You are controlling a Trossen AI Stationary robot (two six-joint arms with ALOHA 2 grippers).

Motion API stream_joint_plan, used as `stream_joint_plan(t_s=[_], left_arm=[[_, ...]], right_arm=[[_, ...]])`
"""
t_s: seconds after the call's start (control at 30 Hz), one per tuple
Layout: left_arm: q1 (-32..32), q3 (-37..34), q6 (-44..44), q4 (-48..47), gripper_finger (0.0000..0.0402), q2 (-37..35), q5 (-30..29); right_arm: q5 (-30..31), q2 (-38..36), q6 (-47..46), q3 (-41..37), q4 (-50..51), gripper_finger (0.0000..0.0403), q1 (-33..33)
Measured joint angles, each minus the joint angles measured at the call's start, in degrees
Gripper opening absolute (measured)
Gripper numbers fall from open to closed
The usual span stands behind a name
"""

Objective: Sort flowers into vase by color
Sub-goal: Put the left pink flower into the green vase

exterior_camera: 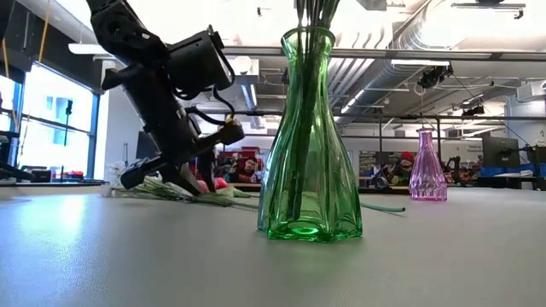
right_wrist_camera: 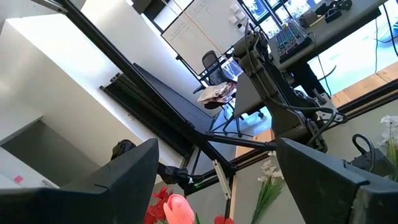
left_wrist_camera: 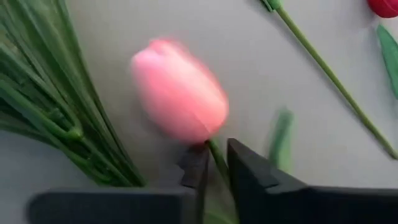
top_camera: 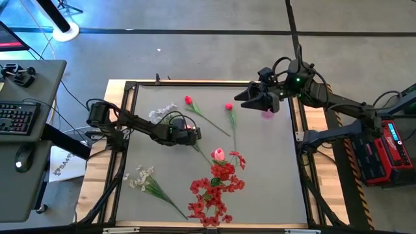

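Pink tulip (left_wrist_camera: 179,90) stem pinched in left gripper (left_wrist_camera: 214,163) jaws; right gripper (right_wrist_camera: 217,180) jaws wide, empty.

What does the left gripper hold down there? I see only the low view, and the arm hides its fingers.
Observer: In the left wrist view, the left gripper is closed on the thin green stem just below a pink bud.
Operator: And the right arm? It does not show in my view.
Observer: From above, the right gripper hangs open near the pink vase, by the table's right edge, and holds nothing.
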State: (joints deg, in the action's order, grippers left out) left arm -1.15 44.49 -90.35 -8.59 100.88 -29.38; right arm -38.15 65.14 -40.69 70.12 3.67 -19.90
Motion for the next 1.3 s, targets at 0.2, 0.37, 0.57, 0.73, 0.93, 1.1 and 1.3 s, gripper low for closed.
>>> stream_joint_plan(t_s=[0.2,0.37,0.57,0.73,0.93,1.1,1.3], left_arm=[[0.02,-0.35,1.51,0.97,0.0010,-2.09,-2.30],[-0.41,-0.31,10.24,6.35,0.0003,-8.14,-6.07],[-1.72,-0.24,37.33,20.24,0.0001,-21.53,-5.49],[-6.37,-0.14,56.07,26.42,0.0001,-31.87,-4.17],[-13.55,-0.13,72.14,32.20,0.0000,-36.39,-4.08],[-18.77,-0.15,82.85,43.07,0.0000,-34.55,-2.25],[-22.15,-0.15,91.33,57.57,0.0000,-30.60,1.01]], right_arm=[[0.13,0.00,-0.90,-0.01,-0.02,0.0314,0.02],[0.39,0.00,-1.48,-0.02,-0.06,0.0314,0.03],[2.71,0.00,0.43,-0.02,-1.56,0.0314,0.04],[8.10,0.00,1.69,-0.01,-1.57,0.0314,0.04],[13.90,0.00,1.66,0.01,-1.34,0.0314,0.45],[18.14,0.00,-0.08,-0.01,-1.31,0.0314,1.15],[22.69,0.00,-2.12,-0.02,-0.70,0.0314,2.89]])
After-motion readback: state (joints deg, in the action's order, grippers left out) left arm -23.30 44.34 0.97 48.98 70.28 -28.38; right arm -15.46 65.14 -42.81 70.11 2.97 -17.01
